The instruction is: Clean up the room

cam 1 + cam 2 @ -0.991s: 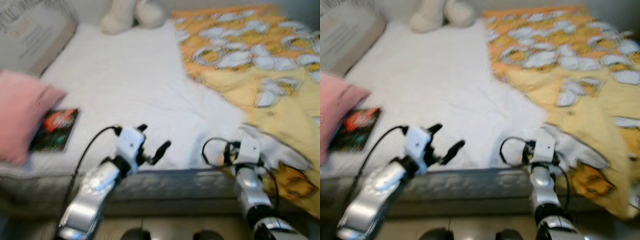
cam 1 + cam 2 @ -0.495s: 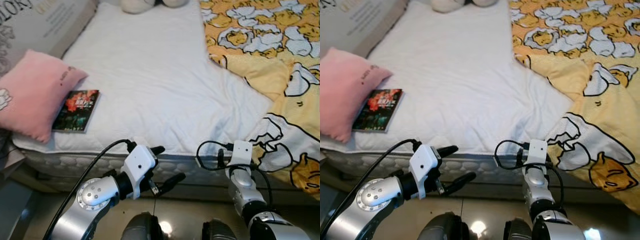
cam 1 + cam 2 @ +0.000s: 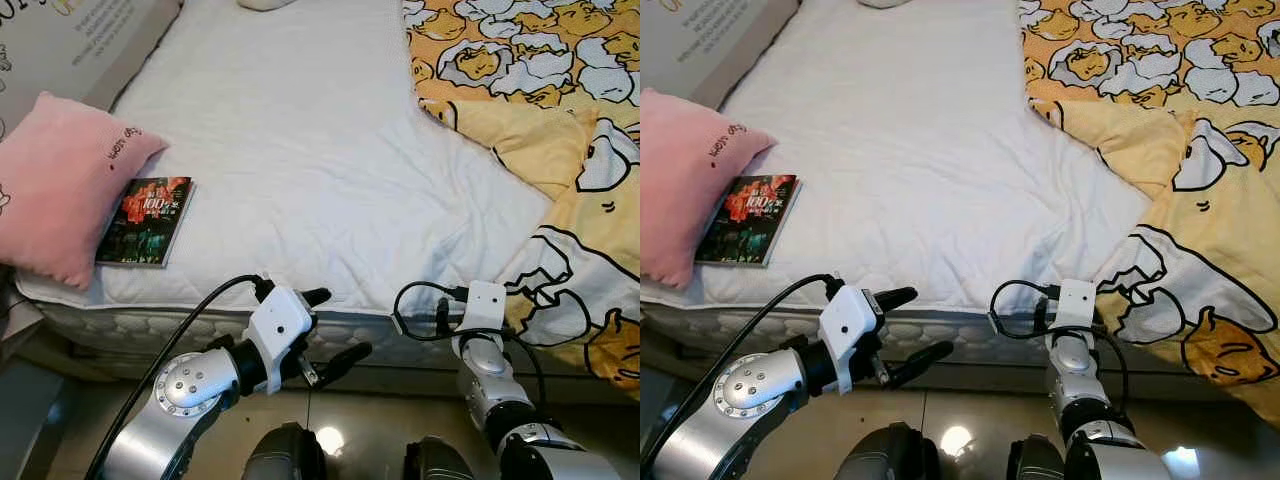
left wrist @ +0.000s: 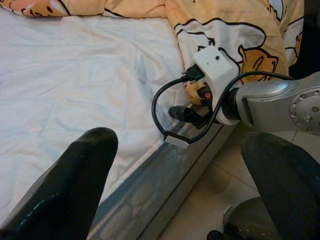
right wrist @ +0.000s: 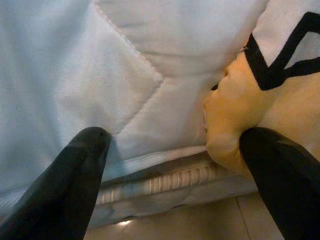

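Both claws, left claw (image 3: pixel 330 325) and right claw (image 5: pixel 175 165), hang wide and empty at the bed (image 3: pixel 300 150) edge, right one nosing toward the yellow blanket (image 3: pixel 560 130) corner, probably to straighten it.

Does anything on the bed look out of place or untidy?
Yes. The yellow blanket lies bunched on the right side and hangs over the mattress edge. A book lies loose on the white sheet, tucked partly under the pink pillow.
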You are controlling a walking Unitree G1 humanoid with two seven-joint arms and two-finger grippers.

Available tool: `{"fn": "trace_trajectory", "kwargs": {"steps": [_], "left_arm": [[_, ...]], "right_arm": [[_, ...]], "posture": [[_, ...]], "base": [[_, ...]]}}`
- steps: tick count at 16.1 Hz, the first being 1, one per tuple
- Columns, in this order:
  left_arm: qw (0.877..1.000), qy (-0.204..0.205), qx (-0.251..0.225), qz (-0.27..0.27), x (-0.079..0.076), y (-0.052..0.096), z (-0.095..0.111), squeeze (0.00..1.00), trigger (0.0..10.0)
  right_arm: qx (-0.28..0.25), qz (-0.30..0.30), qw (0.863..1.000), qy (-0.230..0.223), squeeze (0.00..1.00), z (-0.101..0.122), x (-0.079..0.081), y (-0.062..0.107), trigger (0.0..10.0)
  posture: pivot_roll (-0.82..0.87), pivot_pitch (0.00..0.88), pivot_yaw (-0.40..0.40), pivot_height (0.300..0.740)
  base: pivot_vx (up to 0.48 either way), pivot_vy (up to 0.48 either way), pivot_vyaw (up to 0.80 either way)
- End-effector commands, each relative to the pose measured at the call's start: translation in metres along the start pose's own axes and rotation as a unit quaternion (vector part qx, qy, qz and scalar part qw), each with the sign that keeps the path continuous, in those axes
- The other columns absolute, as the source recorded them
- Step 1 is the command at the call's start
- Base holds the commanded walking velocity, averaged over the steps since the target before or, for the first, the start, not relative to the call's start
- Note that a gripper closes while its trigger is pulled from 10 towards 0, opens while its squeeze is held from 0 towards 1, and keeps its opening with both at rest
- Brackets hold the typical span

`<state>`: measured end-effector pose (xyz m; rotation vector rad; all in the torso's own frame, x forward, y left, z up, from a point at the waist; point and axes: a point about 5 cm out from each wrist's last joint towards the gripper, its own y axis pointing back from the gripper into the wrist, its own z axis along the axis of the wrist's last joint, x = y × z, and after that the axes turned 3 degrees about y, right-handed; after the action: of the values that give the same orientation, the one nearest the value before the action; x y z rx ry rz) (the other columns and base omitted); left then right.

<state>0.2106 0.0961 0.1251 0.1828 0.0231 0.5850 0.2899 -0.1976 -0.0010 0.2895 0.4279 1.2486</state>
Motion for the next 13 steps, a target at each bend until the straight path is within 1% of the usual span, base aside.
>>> {"fn": "trace_trajectory", "kwargs": {"steps": [1, 3, 4, 5, 6, 8, 10, 12, 13], "left_arm": [[1.000, -0.002, 0.005, 0.003, 0.001, 0.003, 0.000, 0.00, 10.0], [1.000, -0.002, 0.005, 0.003, 0.001, 0.003, 0.000, 0.00, 10.0], [0.999, 0.010, 0.016, -0.036, -0.014, 0.002, -0.001, 0.00, 10.0], [0.999, 0.015, 0.013, -0.046, -0.019, -0.001, -0.002, 0.00, 10.0], [0.998, 0.020, 0.006, -0.053, -0.023, -0.006, -0.003, 0.00, 10.0], [0.998, 0.021, 0.005, -0.055, -0.023, -0.009, -0.004, 0.00, 10.0], [0.998, 0.029, 0.005, -0.047, -0.020, -0.012, -0.006, 0.00, 10.0], [0.999, 0.039, 0.002, -0.036, -0.019, -0.013, -0.006, 0.00, 10.0], [0.998, 0.044, 0.000, -0.034, -0.019, -0.012, -0.007, 0.00, 10.0]], "right_arm": [[0.004, 0.005, 1.000, -0.003, 0.00, 0.001, 0.004, 0.000, 10.0], [0.004, 0.005, 1.000, -0.003, 0.00, 0.001, 0.004, 0.000, 10.0], [-0.032, -0.018, 0.999, 0.012, 0.00, 0.005, 0.003, 0.003, 10.0], [-0.065, -0.033, 0.997, 0.019, 0.00, 0.007, 0.003, 0.008, 10.0], [-0.111, -0.044, 0.993, 0.022, 0.00, 0.012, 0.002, 0.017, 10.0], [-0.130, -0.036, 0.991, 0.023, 0.00, 0.017, 0.004, 0.021, 10.0], [-0.132, -0.036, 0.990, 0.018, 0.00, 0.018, 0.003, 0.021, 10.0], [-0.123, -0.055, 0.991, 0.019, 0.00, 0.017, -0.004, 0.020, 10.0], [-0.112, -0.072, 0.991, 0.025, 0.00, 0.016, -0.011, 0.016, 10.0]], "posture": [[0.14, 0.158, 0.142, 0.704], [0.14, 0.158, 0.142, 0.704], [0.07, 0.156, 0.104, 0.704], [0.07, 0.155, 0.103, 0.704], [0.06, 0.153, 0.102, 0.704], [0.05, 0.147, 0.101, 0.704], [0.04, 0.133, 0.096, 0.704], [0.04, 0.132, 0.100, 0.704], [0.05, 0.134, 0.104, 0.704]], "base": [[0.000, 0.000, 0.00], [0.000, 0.000, 0.00], [0.000, 0.000, 0.00], [0.000, 0.000, 0.00], [0.000, 0.000, 0.00], [0.000, 0.000, 0.00], [0.000, 0.000, 0.00], [0.000, 0.000, 0.00], [0.000, 0.000, 0.00]]}}
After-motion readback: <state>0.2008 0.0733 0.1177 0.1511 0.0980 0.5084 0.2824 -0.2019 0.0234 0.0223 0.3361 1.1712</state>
